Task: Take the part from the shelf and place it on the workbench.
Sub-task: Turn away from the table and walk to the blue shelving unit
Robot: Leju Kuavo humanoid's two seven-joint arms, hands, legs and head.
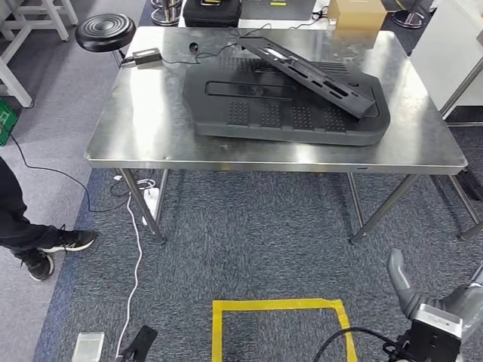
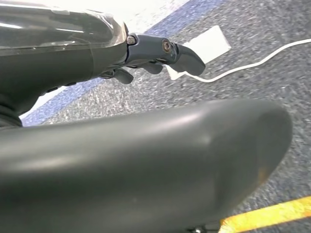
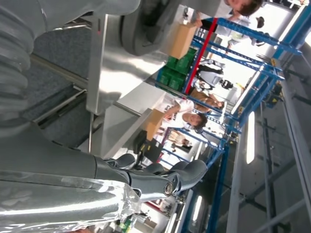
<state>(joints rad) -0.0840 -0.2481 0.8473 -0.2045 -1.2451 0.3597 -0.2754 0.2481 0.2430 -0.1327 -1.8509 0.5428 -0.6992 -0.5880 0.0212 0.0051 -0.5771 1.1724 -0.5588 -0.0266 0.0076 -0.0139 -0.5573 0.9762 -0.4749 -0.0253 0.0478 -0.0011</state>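
A steel workbench (image 1: 148, 113) stands ahead of me. A wide black moulded part (image 1: 273, 113) lies flat on it, and a long black slotted part (image 1: 307, 72) rests slantwise across its far side. My right hand (image 1: 424, 305) hangs low at the right, above the carpet, holding nothing; in the right wrist view its fingers (image 3: 161, 179) are stretched out and apart. In the left wrist view my left hand (image 2: 161, 53) hangs over the carpet with straight fingers and nothing in it.
A yellow tape square (image 1: 281, 324) marks the carpet in front of me. A person's legs and shoes (image 1: 40, 249) stand at the left by a white cable (image 1: 136, 249). A black stool (image 1: 106, 32) is at the bench's far left corner. Blue racks (image 3: 234, 29) and people appear behind.
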